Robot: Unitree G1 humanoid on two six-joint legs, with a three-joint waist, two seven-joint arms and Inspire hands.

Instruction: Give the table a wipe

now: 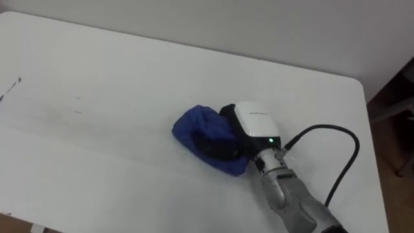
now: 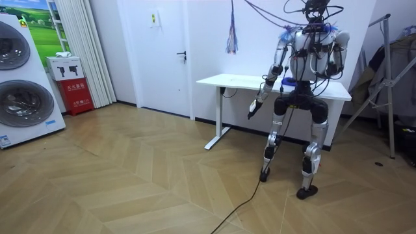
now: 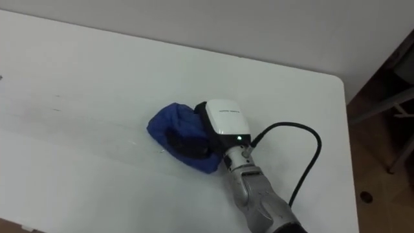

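Right robot hand (image 1: 255, 123) on table (image 1: 97, 97) blue cloth (image 1: 194, 126) — grip unclear; left robot hand (image 2: 251, 112) hangs.

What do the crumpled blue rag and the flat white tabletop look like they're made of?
Crumpled blue rag: soft fabric, perhaps microfibre; matte, bunched in loose folds under the right hand. Flat white tabletop: hard smooth board, likely laminate or painted; even surface, faint sheen, rounded corner.

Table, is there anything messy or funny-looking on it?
Nothing spilled or broken. The blue cloth lies bunched in a lump under the right hand, not flat. Faint grey smudges show on the white table toward its left, and a small dark mark sits at the far left edge.
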